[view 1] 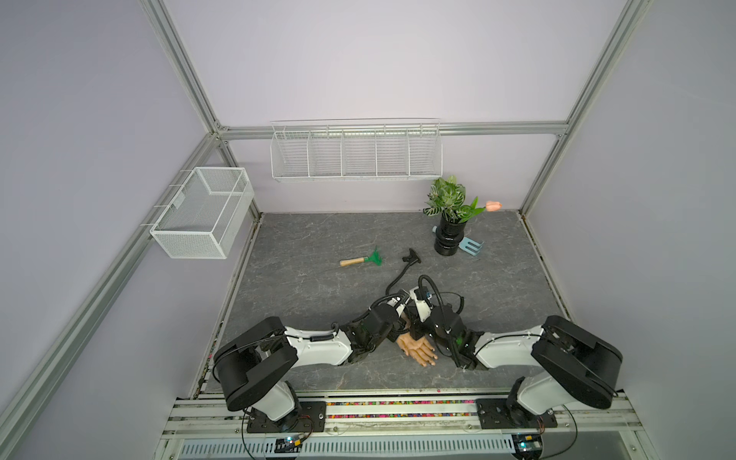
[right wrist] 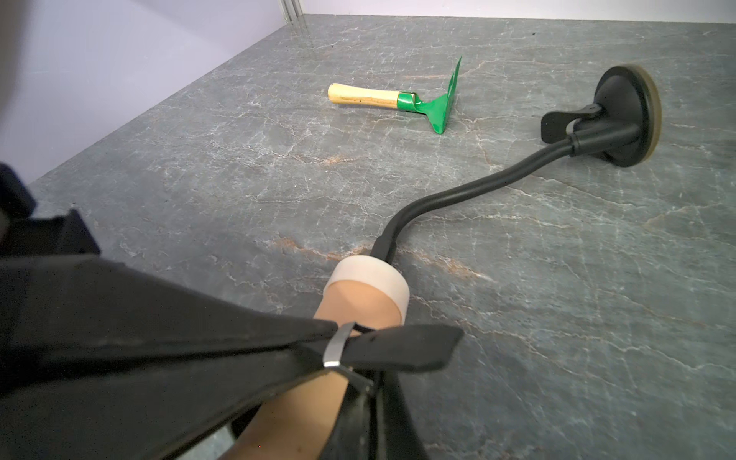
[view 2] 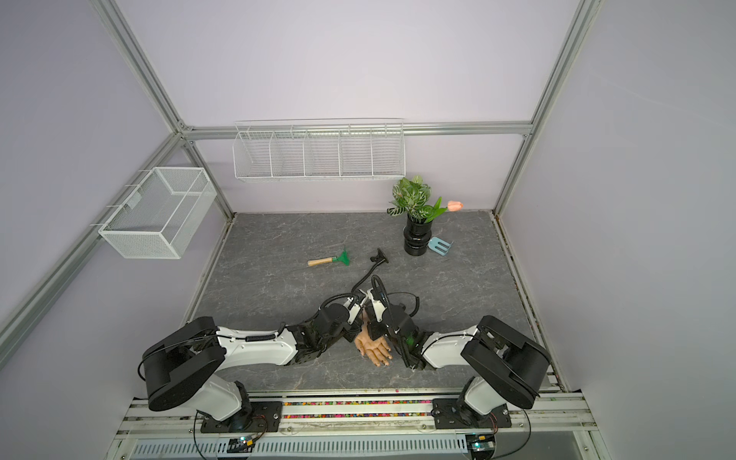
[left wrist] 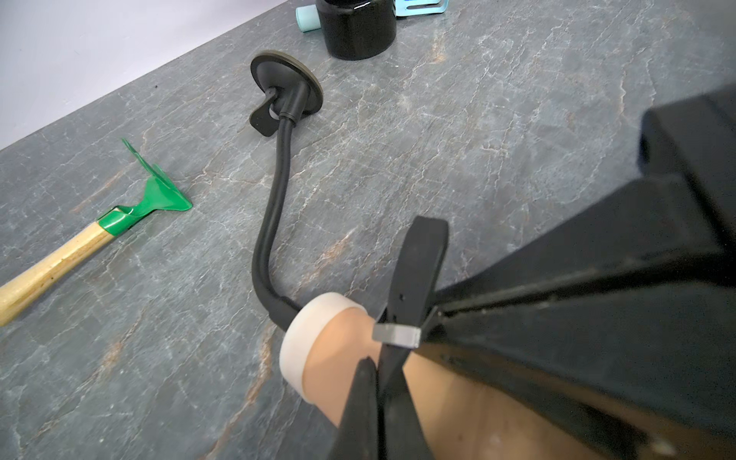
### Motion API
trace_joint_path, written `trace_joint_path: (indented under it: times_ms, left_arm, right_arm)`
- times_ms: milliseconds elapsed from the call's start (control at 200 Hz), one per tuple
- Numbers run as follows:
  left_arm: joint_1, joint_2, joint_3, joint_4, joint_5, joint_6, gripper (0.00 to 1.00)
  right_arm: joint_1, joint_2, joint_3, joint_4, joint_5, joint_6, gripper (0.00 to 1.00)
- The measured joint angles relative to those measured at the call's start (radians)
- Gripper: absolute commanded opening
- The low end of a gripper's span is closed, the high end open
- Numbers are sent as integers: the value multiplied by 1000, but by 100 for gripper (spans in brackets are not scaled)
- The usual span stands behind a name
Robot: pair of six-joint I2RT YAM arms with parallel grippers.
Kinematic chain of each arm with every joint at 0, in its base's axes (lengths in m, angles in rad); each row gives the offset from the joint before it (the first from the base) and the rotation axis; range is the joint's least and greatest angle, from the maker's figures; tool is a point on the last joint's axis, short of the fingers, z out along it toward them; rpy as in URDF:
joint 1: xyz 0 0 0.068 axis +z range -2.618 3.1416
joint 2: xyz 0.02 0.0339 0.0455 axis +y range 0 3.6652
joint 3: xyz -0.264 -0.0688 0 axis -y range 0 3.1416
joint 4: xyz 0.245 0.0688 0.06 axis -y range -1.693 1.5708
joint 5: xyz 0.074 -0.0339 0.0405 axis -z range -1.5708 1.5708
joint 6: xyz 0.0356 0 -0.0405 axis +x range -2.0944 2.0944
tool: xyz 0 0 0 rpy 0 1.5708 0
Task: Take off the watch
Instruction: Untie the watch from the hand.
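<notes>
Watch sits strapped around a mannequin wrist lying on the surface. The left tool and right tool are both clamped on its strap beside the metal buckle, with the free end sticking up. A tug could drag the mannequin hand along, since the gooseneck stalk ends in a tipped-over base that anchors nothing. The rubbery strap may also slip free.

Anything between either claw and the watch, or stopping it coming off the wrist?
Nothing between them: left claw and right claw are both shut on the watch, on its strap beside the buckle. The strap looks threaded through that buckle, so the watch is likely looped round the wrist until it is pulled free.
</notes>
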Motion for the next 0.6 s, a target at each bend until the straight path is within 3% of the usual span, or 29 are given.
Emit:
trace_joint_path:
  times_ms: [280,600]
  left_arm:
    - [-14,-72,-64,42,-26,-35,0]
    - [-21,-91,-130,138,-33,-106,0]
  right_arm:
    - [32,-39,46,-93,68,93,7]
    - [31,-83,173,-413,73,280,7]
